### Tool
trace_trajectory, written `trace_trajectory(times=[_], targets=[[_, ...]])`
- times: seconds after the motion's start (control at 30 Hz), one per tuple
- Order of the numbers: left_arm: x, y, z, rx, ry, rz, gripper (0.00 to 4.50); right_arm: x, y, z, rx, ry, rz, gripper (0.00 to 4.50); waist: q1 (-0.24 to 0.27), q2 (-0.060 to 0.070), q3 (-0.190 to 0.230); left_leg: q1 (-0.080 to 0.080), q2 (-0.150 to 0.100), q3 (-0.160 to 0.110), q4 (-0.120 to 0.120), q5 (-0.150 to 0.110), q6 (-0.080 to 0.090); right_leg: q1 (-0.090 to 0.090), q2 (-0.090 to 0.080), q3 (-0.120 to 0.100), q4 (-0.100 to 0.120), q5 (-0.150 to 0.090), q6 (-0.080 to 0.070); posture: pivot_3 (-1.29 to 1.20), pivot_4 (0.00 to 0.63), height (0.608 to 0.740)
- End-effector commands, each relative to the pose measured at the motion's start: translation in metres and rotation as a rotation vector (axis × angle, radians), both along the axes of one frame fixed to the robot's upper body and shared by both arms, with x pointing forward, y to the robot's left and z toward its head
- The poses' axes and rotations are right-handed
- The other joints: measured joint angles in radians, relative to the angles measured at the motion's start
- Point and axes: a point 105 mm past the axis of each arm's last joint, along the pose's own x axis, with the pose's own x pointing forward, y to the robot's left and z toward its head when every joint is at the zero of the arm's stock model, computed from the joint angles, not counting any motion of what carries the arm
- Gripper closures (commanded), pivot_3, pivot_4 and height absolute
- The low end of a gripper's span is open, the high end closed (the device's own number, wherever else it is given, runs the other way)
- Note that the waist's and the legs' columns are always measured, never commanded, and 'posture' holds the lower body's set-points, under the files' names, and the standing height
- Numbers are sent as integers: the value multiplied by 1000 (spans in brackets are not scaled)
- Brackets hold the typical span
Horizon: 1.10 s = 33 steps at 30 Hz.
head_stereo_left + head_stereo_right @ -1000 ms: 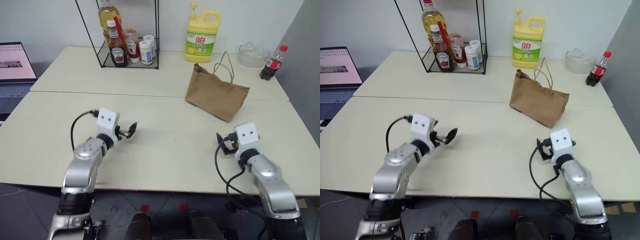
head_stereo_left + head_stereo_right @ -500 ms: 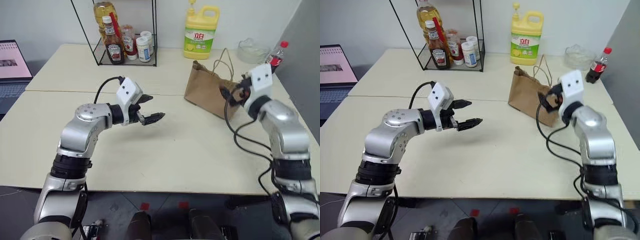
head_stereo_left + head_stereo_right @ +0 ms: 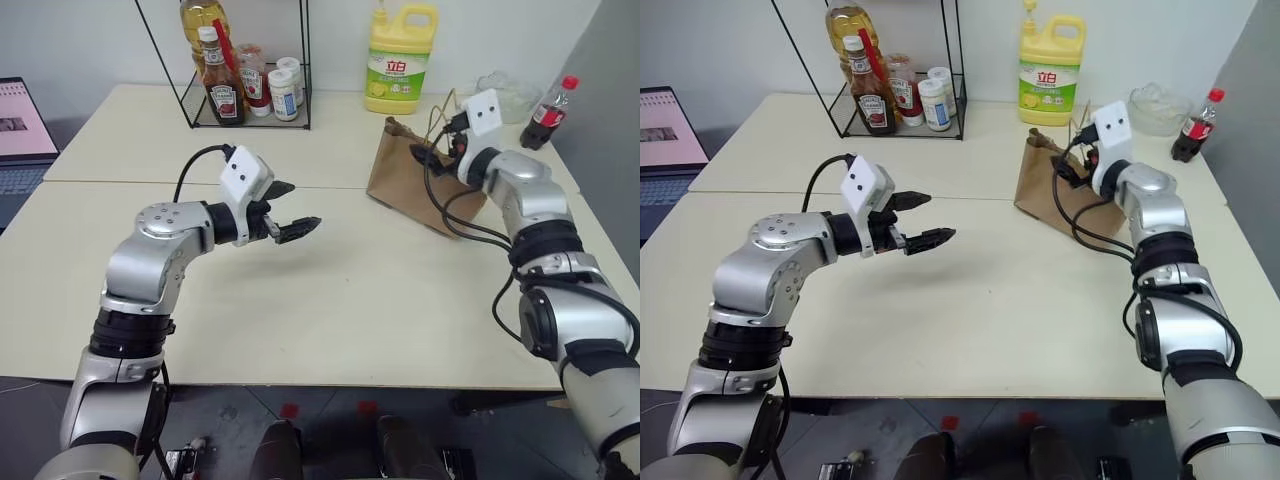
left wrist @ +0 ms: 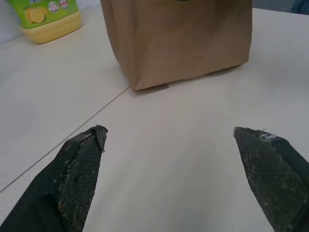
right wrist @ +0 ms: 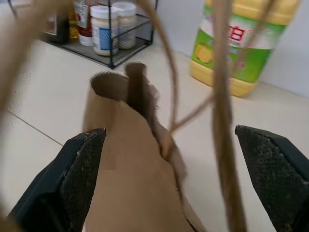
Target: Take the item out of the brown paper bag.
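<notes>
At the left edge of the table (image 3: 330,340) a laptop (image 3: 20,130) is sitting, and toward the back a wire rack (image 3: 245,65) is holding sauce bottles. The left gripper (image 3: 290,215) is hovering over the middle of the table with its fingers spread and empty, pointing toward the brown paper bag (image 3: 415,185); it seems to be waiting there to steady the bag. Compared with a second ago, it is standing higher and further toward the bag.

Near the back right, in front of the yellow detergent jug (image 3: 402,55), the bag is standing upright with its handles (image 5: 222,116) looping up. The item is not visible, presumably hidden inside the bag. The right gripper (image 3: 440,157) is reaching level over the bag's top edge, fingers wide apart, holding nothing; its wrist camera is looking past the handles at the crumpled mouth, which suggests it is lining up to open or enter it. A second ago this gripper was low near the table's front edge; it has since swung up and forward to the bag. A cola bottle (image 3: 546,112) is standing by the right back corner.
</notes>
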Motion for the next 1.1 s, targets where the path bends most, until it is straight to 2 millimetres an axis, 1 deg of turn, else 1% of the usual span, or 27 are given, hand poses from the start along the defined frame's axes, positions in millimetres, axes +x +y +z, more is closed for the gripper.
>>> trace_trajectory(times=[0.03,0.33,0.43,0.6,0.77,0.8,0.97,1.07,1.1], targets=[[-7,4,17,-9,-61,16,18,3,9,23,33,-56,8,0,0,0,0,0,0,0,0,0,0,0,0,0,0,0,0,0,150,740],[-12,13,17,-3,-66,74,18,10,10,30,145,-32,-48,0,1,0,0,0,0,0,1,0,0,0,-1,0,2,0,0,0,150,740],[-12,15,18,-7,-71,91,0,10,8,34,144,-49,-62,609,0,0,0,0,0,0,1,0,0,0,-1,0,4,0,0,0,150,740],[-11,13,19,-20,-75,98,0,11,5,36,153,-61,-78,2346,0,0,0,0,-1,0,2,0,0,-1,-1,0,7,0,0,0,150,740],[-9,9,18,-26,-75,91,0,10,2,37,155,-67,-81,4214,0,0,0,1,-1,0,3,0,0,-1,-1,0,9,0,0,0,150,740],[-9,8,18,-28,-74,88,0,10,1,38,157,-69,-81,4472,0,0,0,1,-1,0,3,0,0,-1,-1,0,9,0,0,0,150,740],[-8,6,16,-32,-70,82,0,9,0,41,165,-76,-75,4472,-1,0,0,1,-1,0,4,0,0,-2,-1,0,12,0,0,0,150,740],[-9,9,15,-46,-58,87,0,7,9,48,160,-90,-29,4472,-1,0,0,1,-1,0,5,0,0,-3,-1,0,13,0,0,0,150,740],[-10,11,14,-54,-52,92,0,6,15,53,164,-99,2,4472,-2,0,0,1,-1,0,5,0,0,-3,-1,0,13,0,0,0,150,740]])
